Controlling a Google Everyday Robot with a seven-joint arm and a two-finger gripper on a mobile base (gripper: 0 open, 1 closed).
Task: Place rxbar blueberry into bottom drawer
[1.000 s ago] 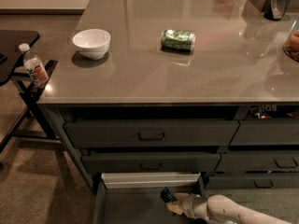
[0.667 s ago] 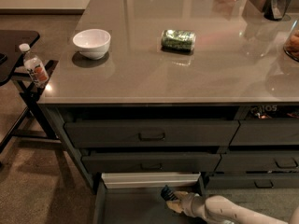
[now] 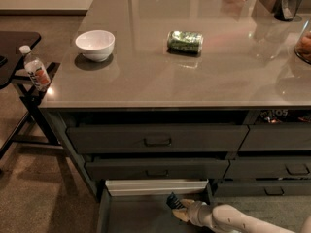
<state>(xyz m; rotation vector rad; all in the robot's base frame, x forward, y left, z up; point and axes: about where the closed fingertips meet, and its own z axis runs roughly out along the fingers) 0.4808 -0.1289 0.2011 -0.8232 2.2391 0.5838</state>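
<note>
Rxbar blueberry [image 3: 174, 201] in end effector [image 3: 178, 208], over drawer [image 3: 136, 218]

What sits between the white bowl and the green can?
Only bare countertop, per the camera view. The pincer is down inside the bottom drawer.

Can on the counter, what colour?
The can is shiny green, best seen in the camera view; the end effector is down in the bottom drawer.
</note>
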